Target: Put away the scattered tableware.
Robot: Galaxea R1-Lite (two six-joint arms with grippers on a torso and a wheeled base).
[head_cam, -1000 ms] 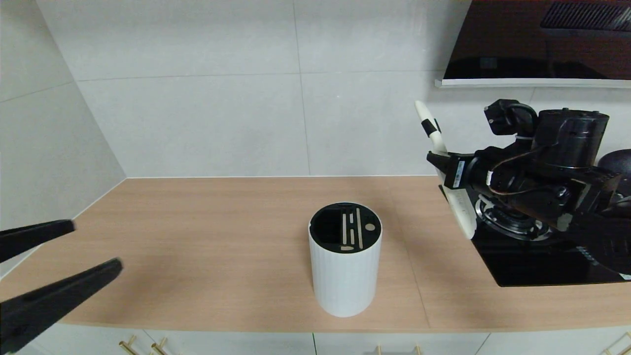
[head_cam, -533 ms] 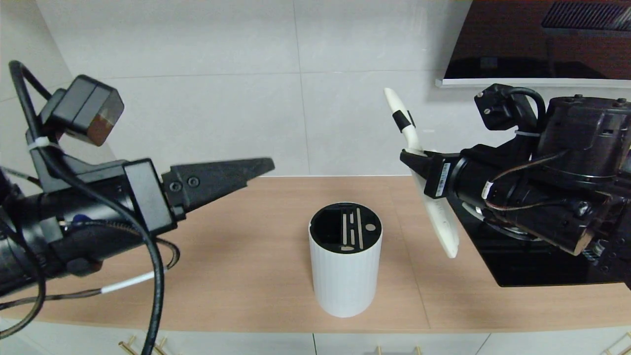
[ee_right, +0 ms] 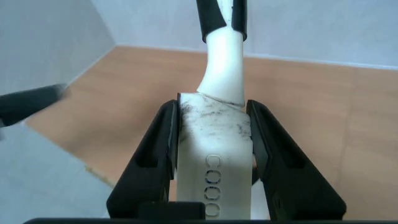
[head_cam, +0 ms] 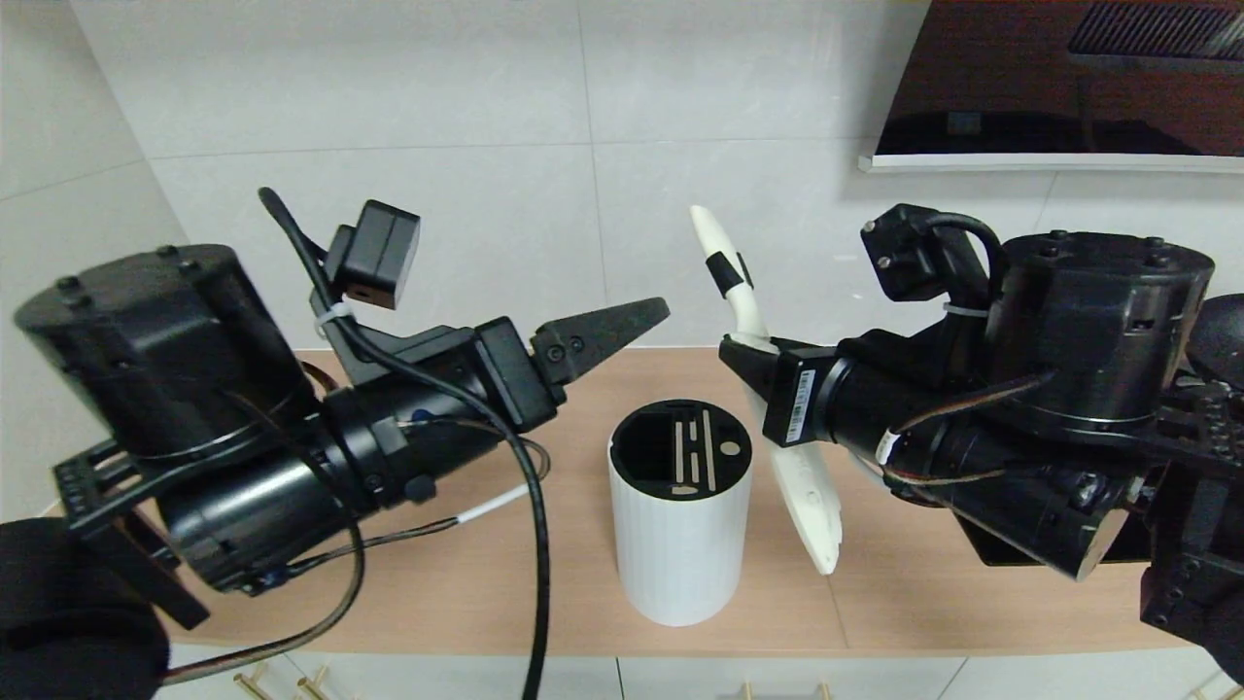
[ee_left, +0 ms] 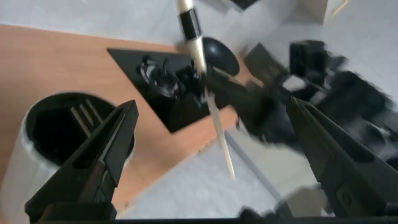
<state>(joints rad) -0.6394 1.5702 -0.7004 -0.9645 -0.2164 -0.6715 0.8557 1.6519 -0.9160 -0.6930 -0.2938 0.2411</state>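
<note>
Tiled wall (head_cam: 437, 146) behind, wooden desk (head_cam: 875, 608) in front, black cooktop (ee_left: 180, 112) on its right side, dark hood (head_cam: 1069, 87) above that. White ribbed holder (head_cam: 680, 544) stands upright near the desk's front edge; its black top insert has one big opening plus several slots. Right end effector (head_cam: 763, 384) is clamped on a white utensil (head_cam: 807, 496) partway along its length, with both fingers (ee_right: 155, 155) flat against its sides. Utensil is tilted, with the black-banded handle up toward the wall and the broad end down. It sits just right of the holder, off the desk and not in any slot. Can't tell whether it touches the holder's side. Left end effector (ee_left: 211, 112) is spread wide with nothing in it. It hangs over the desk left of the holder, well above rim height, pointing at the utensil.
</note>
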